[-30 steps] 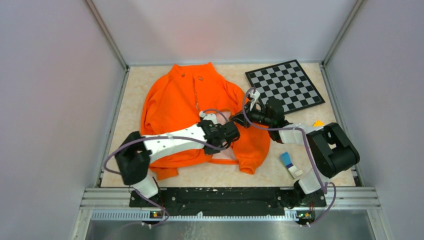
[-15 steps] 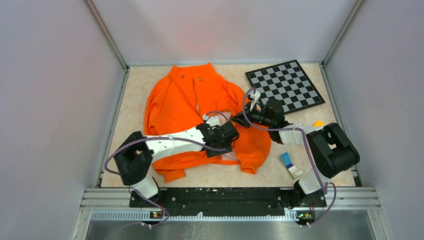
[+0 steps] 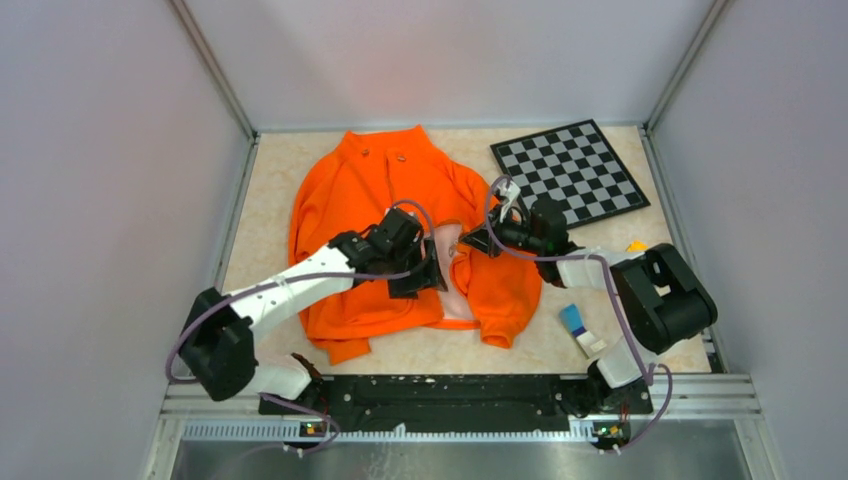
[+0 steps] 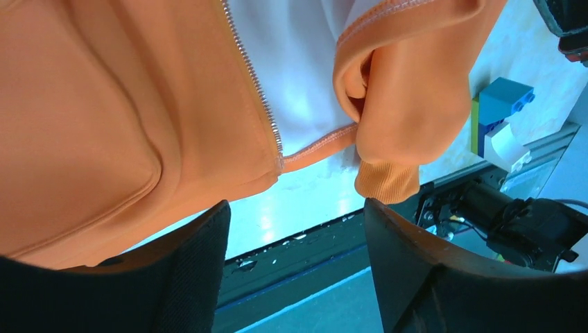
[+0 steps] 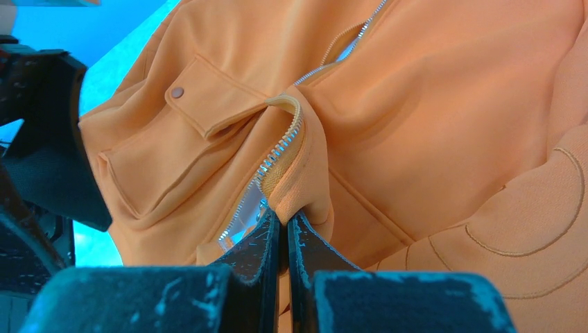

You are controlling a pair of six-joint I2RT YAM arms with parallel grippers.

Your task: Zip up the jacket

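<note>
I saw beige table [image 3: 265,200] w/ grey walls [image 3: 120,150], one orange jacket [image 3: 350,200], one checkerboard [image 3: 570,170]. L gripper [image 4: 295,208] gaped empty; R gripper [image 5: 283,216] pinched jacket's zipper edge.

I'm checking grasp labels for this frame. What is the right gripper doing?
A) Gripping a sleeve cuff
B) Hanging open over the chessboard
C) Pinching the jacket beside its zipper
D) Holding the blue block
C: the right wrist view shows the right gripper closed on a fold of the jacket next to the zipper teeth.
</note>
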